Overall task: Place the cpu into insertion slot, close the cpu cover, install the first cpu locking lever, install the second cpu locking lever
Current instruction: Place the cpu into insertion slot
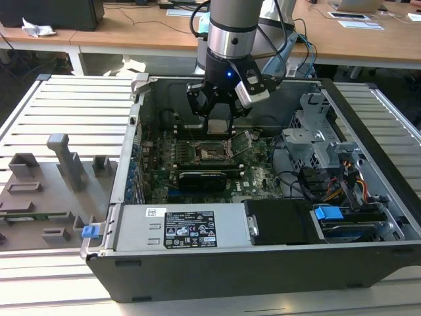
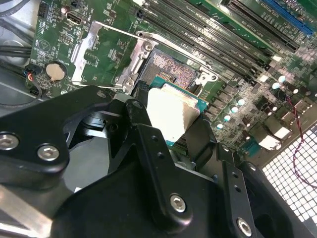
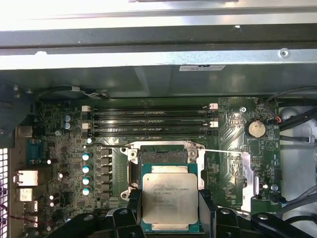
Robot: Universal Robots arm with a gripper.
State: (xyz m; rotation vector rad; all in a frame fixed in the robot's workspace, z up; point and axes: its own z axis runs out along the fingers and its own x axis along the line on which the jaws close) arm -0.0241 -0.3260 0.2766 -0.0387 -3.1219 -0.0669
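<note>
Gripper (image 1: pixel 218 127) clenched on cpu (image 3: pixel 170 201), held over open insertion slot (image 3: pixel 163 157) inside opened computer case (image 1: pixel 263 266); slatted metal table (image 1: pixel 72 105) beneath, wooden desks (image 1: pixel 138 29) behind.

Looking into an open case (image 1: pixel 217 270) lying on a ribbed table (image 1: pixel 72 105). Seeing grey fixtures (image 1: pixel 69 164) standing at the exterior view's left. Spotting a coin battery (image 3: pixel 256 129) sitting near memory slots (image 3: pixel 151 119).

Fine print on the cpu (image 3: pixel 169 201) and on the white label (image 1: pixel 191 232) in the exterior view is illegible.
</note>
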